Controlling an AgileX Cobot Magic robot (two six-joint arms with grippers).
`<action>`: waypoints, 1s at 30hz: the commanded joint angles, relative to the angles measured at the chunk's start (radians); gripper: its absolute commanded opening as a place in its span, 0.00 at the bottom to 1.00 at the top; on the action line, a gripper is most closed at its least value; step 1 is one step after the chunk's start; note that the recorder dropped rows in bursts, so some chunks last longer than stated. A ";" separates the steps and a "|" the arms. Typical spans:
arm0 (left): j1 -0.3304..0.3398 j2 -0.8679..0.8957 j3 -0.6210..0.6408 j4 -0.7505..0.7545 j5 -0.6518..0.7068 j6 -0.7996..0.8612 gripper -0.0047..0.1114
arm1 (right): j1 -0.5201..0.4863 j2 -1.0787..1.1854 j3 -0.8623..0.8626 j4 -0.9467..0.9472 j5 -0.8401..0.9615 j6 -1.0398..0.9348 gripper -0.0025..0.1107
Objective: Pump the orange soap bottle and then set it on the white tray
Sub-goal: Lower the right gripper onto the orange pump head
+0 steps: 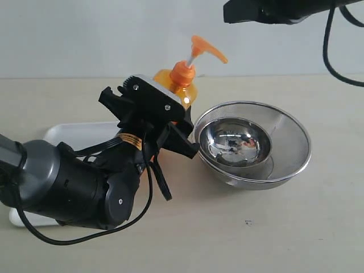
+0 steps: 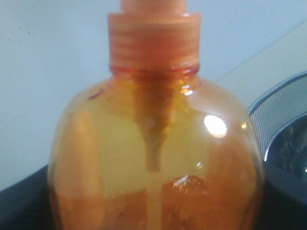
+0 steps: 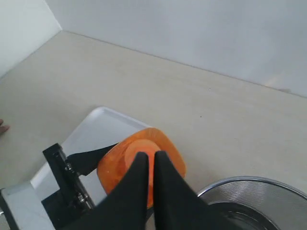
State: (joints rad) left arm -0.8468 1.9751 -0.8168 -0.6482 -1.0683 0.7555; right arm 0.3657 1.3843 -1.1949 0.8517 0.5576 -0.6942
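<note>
The left gripper [image 1: 149,114] is clutching the orange soap bottle [image 1: 185,91] by its body, holding it upright between the white tray [image 1: 74,133] and the steel bowls [image 1: 284,148]. The right gripper [image 3: 151,155] is hovering above the pump, fingers pinched together, gripping nothing.

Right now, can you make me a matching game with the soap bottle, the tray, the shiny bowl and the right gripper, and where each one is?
1 orange soap bottle
2 white tray
3 shiny bowl
4 right gripper

A inside the mesh bowl
B gripped by the left gripper
C shut, above the pump
D partly hidden behind the left arm

Pairs: 1-B, 2-D, 3-A, 4-C
</note>
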 commanded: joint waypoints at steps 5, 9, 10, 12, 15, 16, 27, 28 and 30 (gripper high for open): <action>-0.003 -0.009 -0.010 0.024 -0.059 0.022 0.08 | -0.008 0.063 -0.004 0.060 0.022 -0.123 0.02; -0.003 -0.009 -0.010 0.028 -0.055 0.022 0.08 | -0.008 0.063 -0.004 0.119 0.027 -0.168 0.02; -0.003 -0.009 -0.010 0.028 -0.055 0.022 0.08 | -0.008 0.066 -0.004 0.137 0.031 -0.183 0.02; -0.003 -0.009 -0.010 0.028 -0.055 0.022 0.08 | -0.008 0.077 -0.004 0.143 0.043 -0.194 0.02; -0.003 -0.009 -0.010 0.028 -0.055 0.022 0.08 | -0.008 0.094 -0.004 0.145 0.047 -0.203 0.02; -0.003 -0.009 -0.010 0.028 -0.055 0.022 0.08 | -0.008 0.098 -0.004 0.148 0.049 -0.209 0.02; -0.003 -0.009 -0.010 0.035 -0.055 0.022 0.08 | -0.008 0.105 -0.004 0.166 0.058 -0.230 0.02; -0.003 -0.009 -0.010 0.035 -0.055 0.022 0.08 | -0.008 0.105 -0.004 0.166 0.058 -0.230 0.02; -0.003 -0.009 -0.010 0.035 -0.055 0.022 0.08 | -0.008 0.105 -0.004 0.166 0.058 -0.235 0.02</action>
State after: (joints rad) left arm -0.8468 1.9751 -0.8168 -0.6364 -1.0625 0.7638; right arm 0.3618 1.4914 -1.1949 1.0129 0.6084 -0.9145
